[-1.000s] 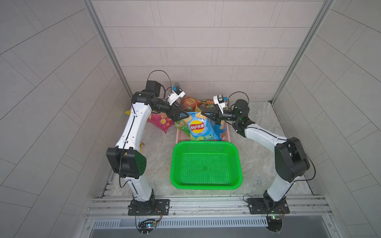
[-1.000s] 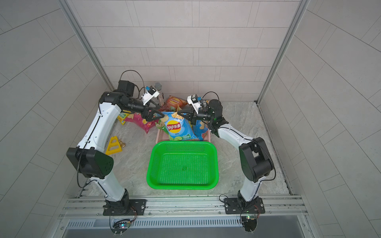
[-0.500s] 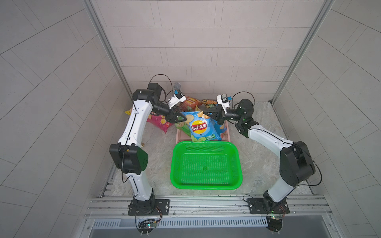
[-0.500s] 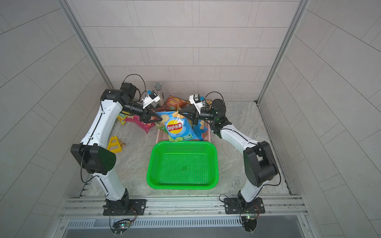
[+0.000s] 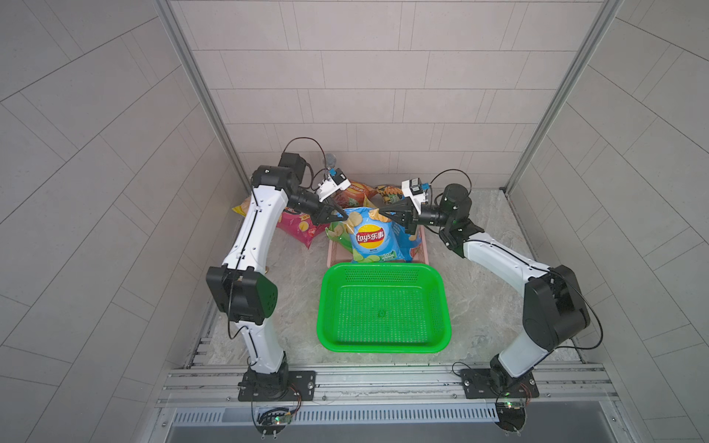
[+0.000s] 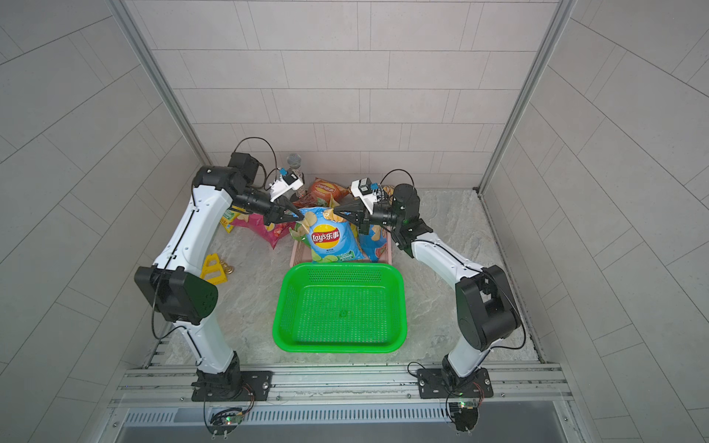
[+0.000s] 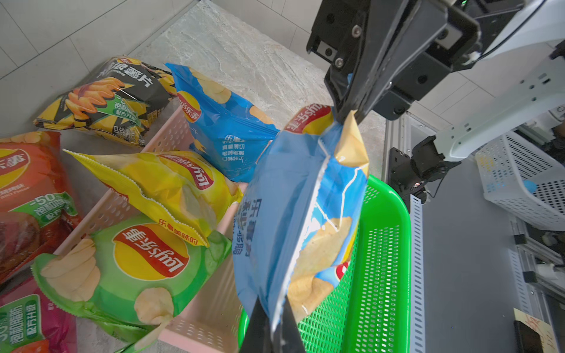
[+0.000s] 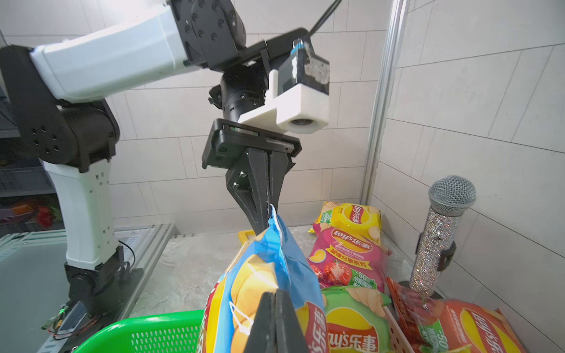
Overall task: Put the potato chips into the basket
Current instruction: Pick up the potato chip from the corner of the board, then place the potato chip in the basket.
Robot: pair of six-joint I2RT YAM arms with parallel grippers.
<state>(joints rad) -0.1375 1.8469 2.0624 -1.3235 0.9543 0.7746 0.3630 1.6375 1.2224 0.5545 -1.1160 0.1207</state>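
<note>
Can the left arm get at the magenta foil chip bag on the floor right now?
Probably not yet: the left gripper is shut on a corner of the light blue foil chip bag, shared with the right gripper. The magenta foil chip bag lies uncovered nearby, so once freed, likely yes.

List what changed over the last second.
The left gripper closed in on the upper corner of the light-blue foil Lay's chip bag and shut on it. The right gripper kept its grip on the opposite corner; the bag, the green plastic basket and the other bags stayed put.
</note>
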